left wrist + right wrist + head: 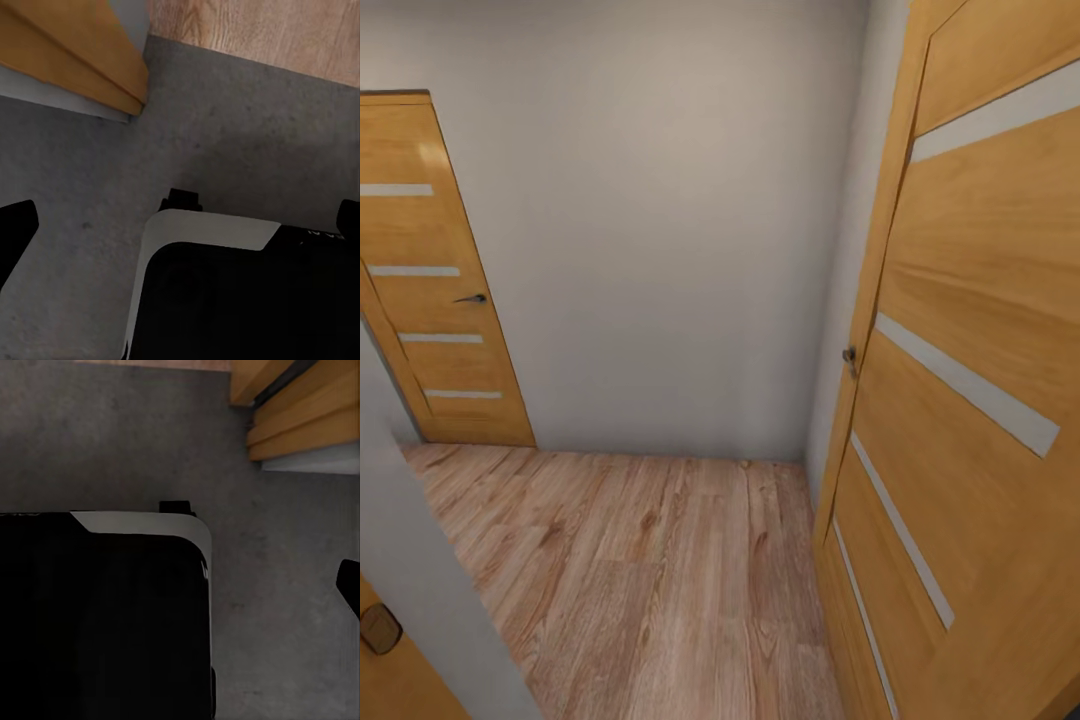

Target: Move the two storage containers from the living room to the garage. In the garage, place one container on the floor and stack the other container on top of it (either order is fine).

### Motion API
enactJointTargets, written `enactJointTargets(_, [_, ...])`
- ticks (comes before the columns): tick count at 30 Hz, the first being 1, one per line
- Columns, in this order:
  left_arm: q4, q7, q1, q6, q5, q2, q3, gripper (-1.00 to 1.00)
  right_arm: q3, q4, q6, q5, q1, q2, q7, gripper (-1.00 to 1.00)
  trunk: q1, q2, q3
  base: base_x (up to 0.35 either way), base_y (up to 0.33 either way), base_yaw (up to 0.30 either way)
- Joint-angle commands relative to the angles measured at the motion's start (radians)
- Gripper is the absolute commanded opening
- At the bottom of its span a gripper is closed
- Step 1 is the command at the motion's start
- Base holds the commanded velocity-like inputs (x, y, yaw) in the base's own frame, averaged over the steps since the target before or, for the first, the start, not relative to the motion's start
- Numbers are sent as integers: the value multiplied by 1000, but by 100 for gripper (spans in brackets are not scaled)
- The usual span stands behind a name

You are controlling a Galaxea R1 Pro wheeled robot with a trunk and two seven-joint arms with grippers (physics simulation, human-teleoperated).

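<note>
While the head camera looks at a hallway, a wooden door (pixel 445 290) stands at 10 o'clock and another door (pixel 970 400) at 3 o'clock. Grey concrete floor (pixel 240 127) lies under both wrists. The left claw is spread; whether the right one is, I cannot tell.

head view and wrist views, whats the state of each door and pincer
door on the left: shut, lever handle level
door on the right: swung open, its panelled side faces the camera
left pincer: fingers apart, nothing between them, above grey concrete floor
right pincer: one finger shows at the picture's edge, open or shut cannot be told
</note>
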State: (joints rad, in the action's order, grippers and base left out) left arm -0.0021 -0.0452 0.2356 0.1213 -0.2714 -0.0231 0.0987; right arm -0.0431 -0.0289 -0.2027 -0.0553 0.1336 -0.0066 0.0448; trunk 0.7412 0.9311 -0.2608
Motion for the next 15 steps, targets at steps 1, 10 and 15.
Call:
enactJointTargets(1, [1,-2,1,3,-8,0,9,100,-5,-3,-6,-5,1,0,1,100,0,1,-1,8,-2,-2])
enactJointTargets(10, [1,-3,1,2,-8,0,8,100,-6,-3,-5,-5,1,-1,1,100,0,1,-1,59,0,0])
enactJointTargets(15, [1,-2,1,0,-9,-3,8,100,-6,-3,-6,-5,1,-1,1,100,0,1,-1,279,0,0])
